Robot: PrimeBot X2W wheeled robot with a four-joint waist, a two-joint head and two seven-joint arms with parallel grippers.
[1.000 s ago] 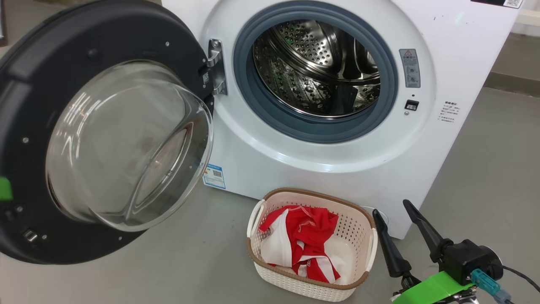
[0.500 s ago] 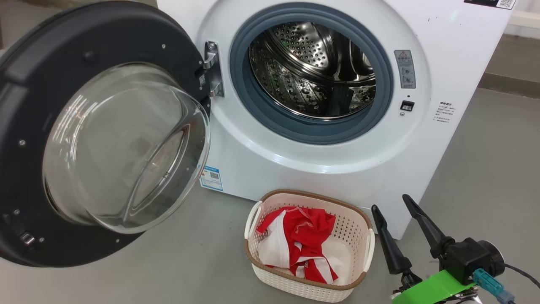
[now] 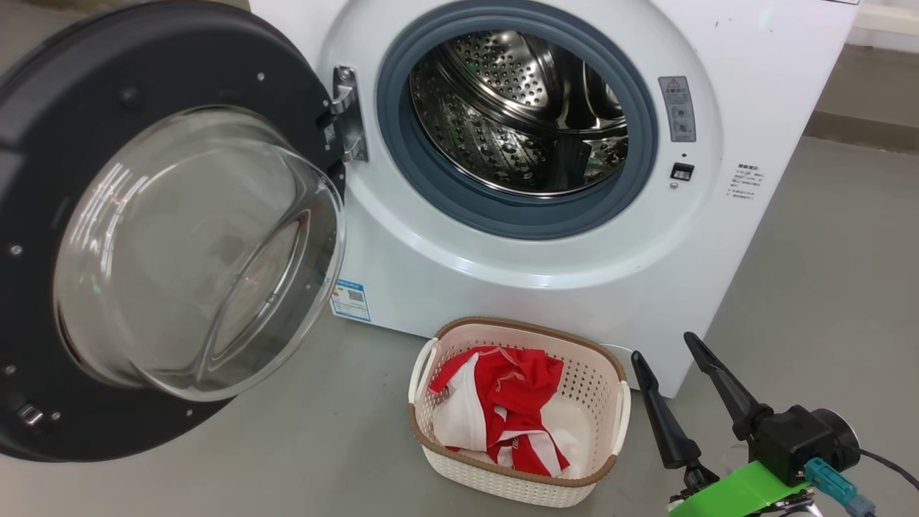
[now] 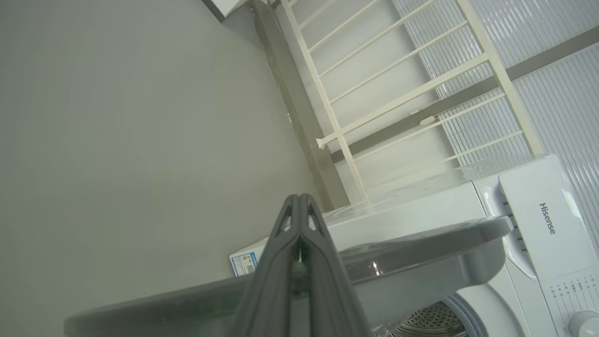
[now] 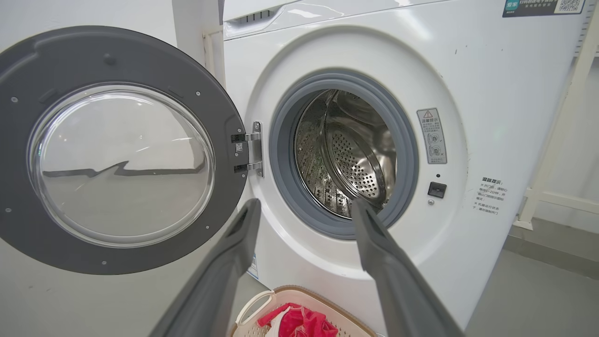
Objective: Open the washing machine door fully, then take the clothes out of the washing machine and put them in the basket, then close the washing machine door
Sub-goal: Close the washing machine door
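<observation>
Fingers point(image 4: 273, 281) of the left gripper point(image 4: 298, 203), pressed together and empty, sit nearest the washing machine door point(image 4: 421, 252), its rim crosswise at six o'clock; the right gripper point(image 3: 662, 346) stands wide.

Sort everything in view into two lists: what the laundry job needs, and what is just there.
Needed for the job: washing machine; its door, standing open; red and white clothes, lying in the basket.

Just there: blue sticker and warning label on the machine's front; cream railing behind the machine.
</observation>
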